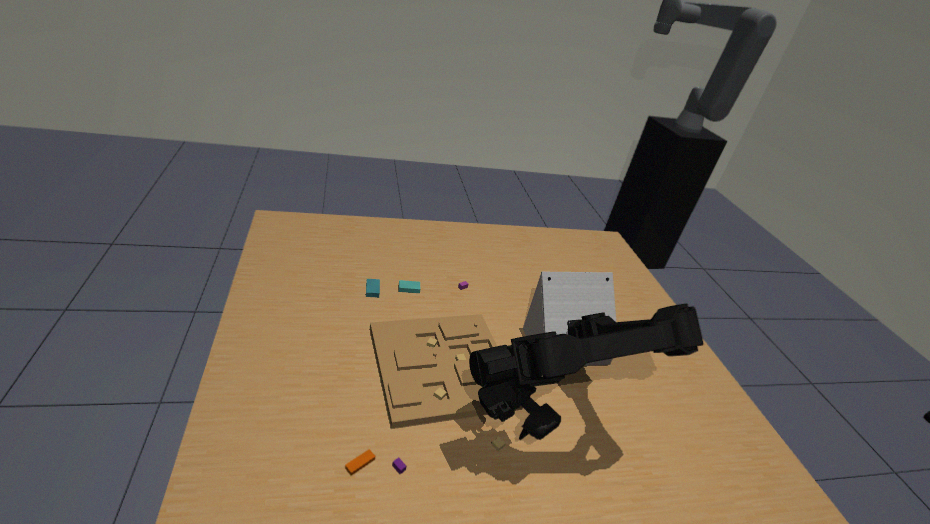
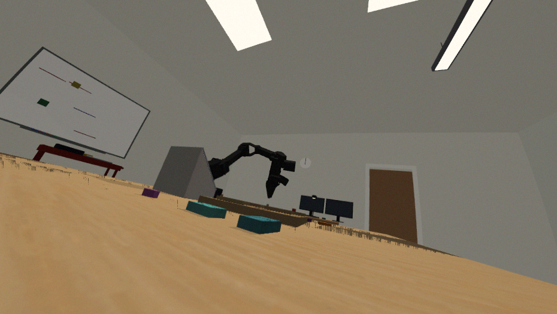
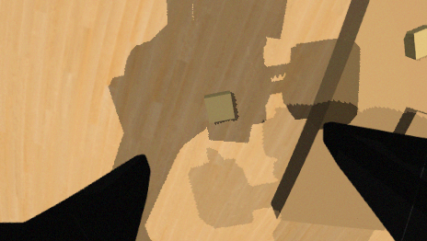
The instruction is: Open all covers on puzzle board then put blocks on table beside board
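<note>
End effector (image 3: 235,156) spread above block (image 3: 220,107).

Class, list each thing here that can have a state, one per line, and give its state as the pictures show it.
gripper: open, holding nothing, raised above the table.
tan block: resting on the table, clear of the board.
puzzle board: flat on the table; tan blocks show on it.
teal blocks: lying on the table beyond the board.
orange block: lying on the table.

The arm (image 1: 605,341) is made of matte black, rounded links joined by thick cylindrical joints. The gripper (image 1: 520,416) is also black, and its two fingers are shaped as tapered, pointed wedges.
</note>
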`<state>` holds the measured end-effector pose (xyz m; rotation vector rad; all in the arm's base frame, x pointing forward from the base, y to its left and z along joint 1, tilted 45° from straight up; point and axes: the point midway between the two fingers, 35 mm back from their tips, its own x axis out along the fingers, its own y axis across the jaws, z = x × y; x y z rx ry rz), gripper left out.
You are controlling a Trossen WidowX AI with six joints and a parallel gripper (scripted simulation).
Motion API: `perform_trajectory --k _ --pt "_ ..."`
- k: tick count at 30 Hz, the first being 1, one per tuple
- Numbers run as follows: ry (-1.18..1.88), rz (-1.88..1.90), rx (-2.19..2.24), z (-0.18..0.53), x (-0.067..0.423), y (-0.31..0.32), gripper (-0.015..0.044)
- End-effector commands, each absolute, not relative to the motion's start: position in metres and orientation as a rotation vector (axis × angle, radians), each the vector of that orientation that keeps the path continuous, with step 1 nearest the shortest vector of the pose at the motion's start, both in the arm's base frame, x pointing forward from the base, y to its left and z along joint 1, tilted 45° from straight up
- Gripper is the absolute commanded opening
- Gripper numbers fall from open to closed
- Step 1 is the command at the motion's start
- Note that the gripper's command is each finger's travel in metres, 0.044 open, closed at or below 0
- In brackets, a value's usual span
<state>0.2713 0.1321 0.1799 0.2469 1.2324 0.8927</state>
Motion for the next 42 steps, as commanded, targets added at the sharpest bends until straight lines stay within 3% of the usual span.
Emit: perform_trajectory --k 1,2,19,42 --pt "1.225 0.901 0.245 0.188 0.270 0.127 0.0440" --pt "1.225 0.901 0.245 0.188 0.270 0.127 0.0440" --pt "1.507 0.412 0.768 0.128 0.301 0.067 0.0000" --pt "1.704 -0.515 1.642 0.035 0.298 -0.029 0.0000"
